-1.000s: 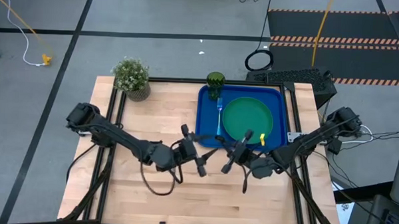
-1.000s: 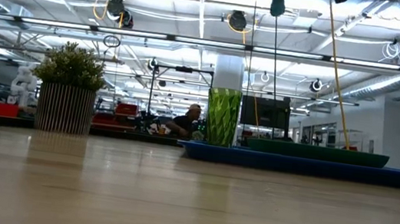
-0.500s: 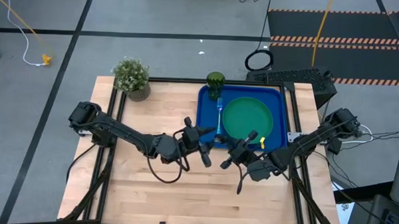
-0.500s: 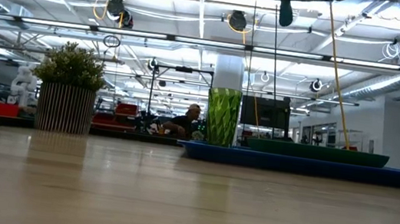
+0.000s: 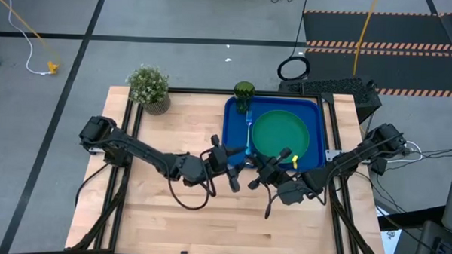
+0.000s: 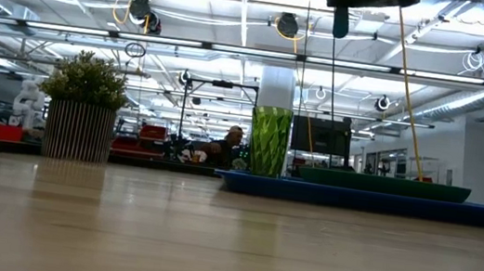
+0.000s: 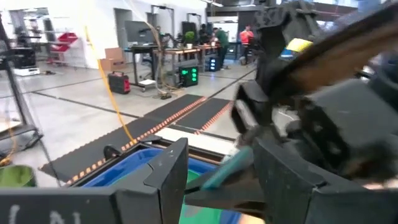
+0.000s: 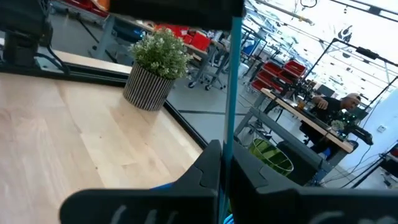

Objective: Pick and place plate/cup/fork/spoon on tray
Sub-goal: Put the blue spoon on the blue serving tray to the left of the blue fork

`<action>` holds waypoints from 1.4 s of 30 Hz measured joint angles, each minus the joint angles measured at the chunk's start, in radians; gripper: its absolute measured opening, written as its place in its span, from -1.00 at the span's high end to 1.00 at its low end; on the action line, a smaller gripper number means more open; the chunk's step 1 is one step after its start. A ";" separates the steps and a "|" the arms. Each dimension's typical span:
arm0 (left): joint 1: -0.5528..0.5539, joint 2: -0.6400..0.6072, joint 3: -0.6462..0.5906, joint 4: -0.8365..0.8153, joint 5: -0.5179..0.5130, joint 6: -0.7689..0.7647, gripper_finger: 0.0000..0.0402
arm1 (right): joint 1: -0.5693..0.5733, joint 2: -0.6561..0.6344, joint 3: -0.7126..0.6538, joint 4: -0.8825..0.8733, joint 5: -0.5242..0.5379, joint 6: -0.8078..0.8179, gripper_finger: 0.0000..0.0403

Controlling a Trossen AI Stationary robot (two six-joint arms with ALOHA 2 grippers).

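While one plate (image 5: pixel 280 135), one cup (image 5: pixel 244 91) and one fork (image 5: pixel 248 128) sit on the blue tray (image 5: pixel 233 138), the right gripper (image 8: pixel 225 163), raised at the tray's near edge, pinches the one spoon (image 8: pixel 234 81), facing the left gripper (image 5: pixel 234 171), fingers closed around its handle.

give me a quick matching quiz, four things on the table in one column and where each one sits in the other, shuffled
Things:
1. plate
2. cup
3. fork
4. potted plant

Places:
A. on the bare wood at the table's far left corner
B. in the tray's far left corner
C. flat in the tray's middle, filling most of it
D. in the tray, along the plate's left edge

Pairs: 1-C, 2-B, 3-D, 4-A
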 joint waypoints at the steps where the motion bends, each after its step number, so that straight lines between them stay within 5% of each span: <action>1: -0.003 0.000 0.000 0.000 0.006 0.006 0.08 | 0.000 0.000 0.000 -0.001 0.000 0.000 1.00; 27: 0.039 0.015 -0.001 0.022 0.044 0.041 0.10 | -0.002 0.000 0.000 0.029 -0.035 -0.023 1.00; 42: 0.042 0.013 -0.001 0.021 0.101 0.070 0.93 | 0.000 0.000 0.000 0.029 -0.068 -0.023 0.99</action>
